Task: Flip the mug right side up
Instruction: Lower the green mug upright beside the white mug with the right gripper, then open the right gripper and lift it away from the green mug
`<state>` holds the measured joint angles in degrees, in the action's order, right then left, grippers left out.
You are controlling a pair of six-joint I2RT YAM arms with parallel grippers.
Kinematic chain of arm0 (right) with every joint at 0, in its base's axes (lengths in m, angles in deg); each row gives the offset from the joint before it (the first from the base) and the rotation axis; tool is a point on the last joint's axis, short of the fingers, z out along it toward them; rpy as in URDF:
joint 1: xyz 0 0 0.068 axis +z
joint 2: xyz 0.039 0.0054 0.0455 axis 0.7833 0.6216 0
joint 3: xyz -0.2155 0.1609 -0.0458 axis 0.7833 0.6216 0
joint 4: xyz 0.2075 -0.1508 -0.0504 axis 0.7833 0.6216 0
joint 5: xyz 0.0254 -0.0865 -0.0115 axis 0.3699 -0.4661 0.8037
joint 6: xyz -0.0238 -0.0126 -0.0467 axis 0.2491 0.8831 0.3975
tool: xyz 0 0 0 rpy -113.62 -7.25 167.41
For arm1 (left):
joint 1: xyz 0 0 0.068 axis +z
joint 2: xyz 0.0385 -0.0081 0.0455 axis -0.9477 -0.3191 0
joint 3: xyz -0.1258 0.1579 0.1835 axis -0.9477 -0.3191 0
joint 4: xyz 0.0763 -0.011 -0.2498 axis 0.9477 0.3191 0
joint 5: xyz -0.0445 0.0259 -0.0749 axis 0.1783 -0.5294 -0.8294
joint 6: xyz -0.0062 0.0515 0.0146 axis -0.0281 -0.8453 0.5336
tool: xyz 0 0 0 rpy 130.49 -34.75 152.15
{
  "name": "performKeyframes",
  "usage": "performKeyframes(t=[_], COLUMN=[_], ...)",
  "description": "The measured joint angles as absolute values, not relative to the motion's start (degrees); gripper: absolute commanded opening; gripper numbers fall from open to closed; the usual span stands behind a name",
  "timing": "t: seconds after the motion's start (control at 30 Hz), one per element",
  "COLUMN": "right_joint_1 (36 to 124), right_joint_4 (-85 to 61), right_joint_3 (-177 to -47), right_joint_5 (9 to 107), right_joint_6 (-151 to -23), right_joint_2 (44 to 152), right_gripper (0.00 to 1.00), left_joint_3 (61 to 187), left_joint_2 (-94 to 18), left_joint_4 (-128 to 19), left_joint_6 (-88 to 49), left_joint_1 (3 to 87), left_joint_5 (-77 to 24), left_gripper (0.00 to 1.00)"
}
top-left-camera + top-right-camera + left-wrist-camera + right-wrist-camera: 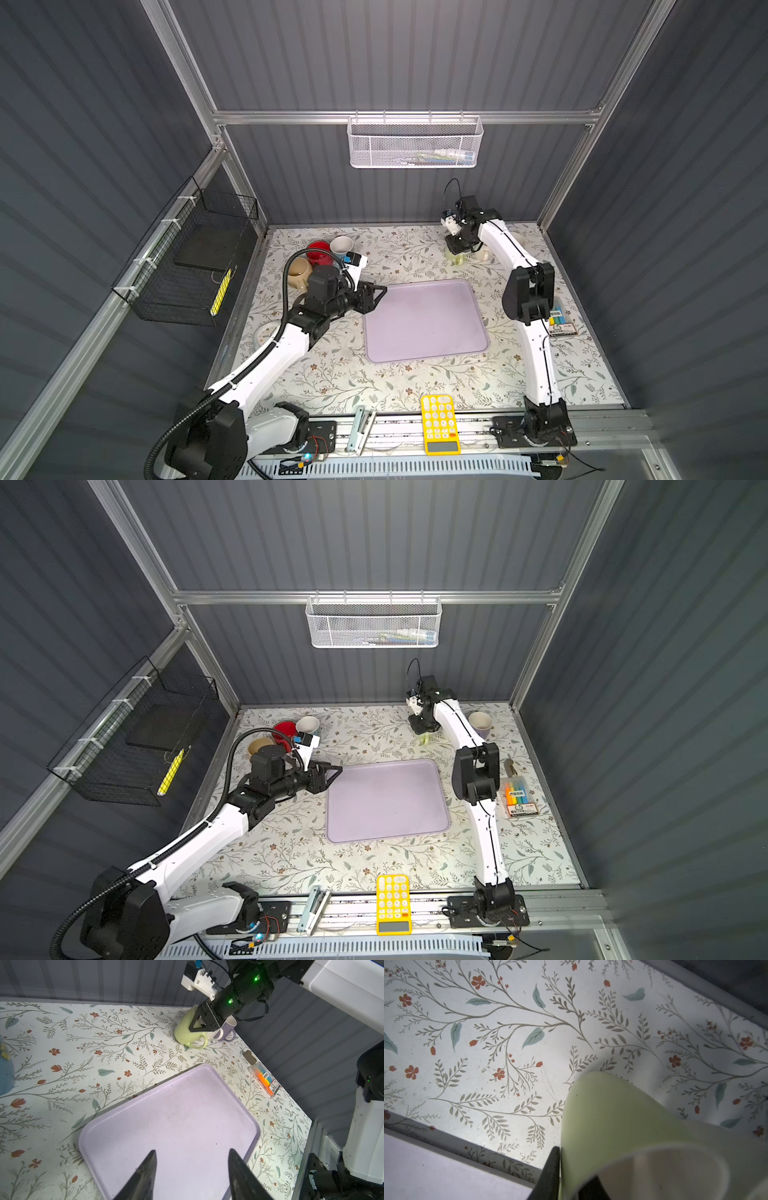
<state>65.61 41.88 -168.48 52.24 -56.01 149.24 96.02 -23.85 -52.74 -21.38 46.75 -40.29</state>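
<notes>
With right gripper [574, 1162] pinching the rim wall of the green mug [608, 1118], tilted mouth-up just beyond the far right corner of the tray [178, 1126], settle base flat before releasing; avoid cream mug beside. Hold left gripper [192, 1150] spread, empty, over tray left edge.

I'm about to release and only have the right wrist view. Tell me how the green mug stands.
Observer: In the left wrist view the green mug looks mouth up, base on the table, handle toward the front.
Operator: Report what's near it.
Observer: A cream mug stands close beside it, nearer the back right corner; I can't tell whether they touch.
Operator: Give me the left arm.
Observer: The left tool hangs open over the tray, holding nothing.
</notes>
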Motion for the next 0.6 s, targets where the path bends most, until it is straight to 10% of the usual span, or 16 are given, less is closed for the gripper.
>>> performKeyframes(t=[0.6], right_joint_1=[66.3], right_joint_4=[40.9], right_joint_3=[-170.4], right_joint_5=[52.8], right_joint_6=[-56.4], right_joint_2=[149.5], right_gripper=[0.25], left_joint_3=[95.2], left_joint_2=[-23.3], left_joint_4=[-52.8], left_joint_6=[-21.4], left_joint_1=[47.2], left_joint_5=[-40.3], left_gripper=[0.56])
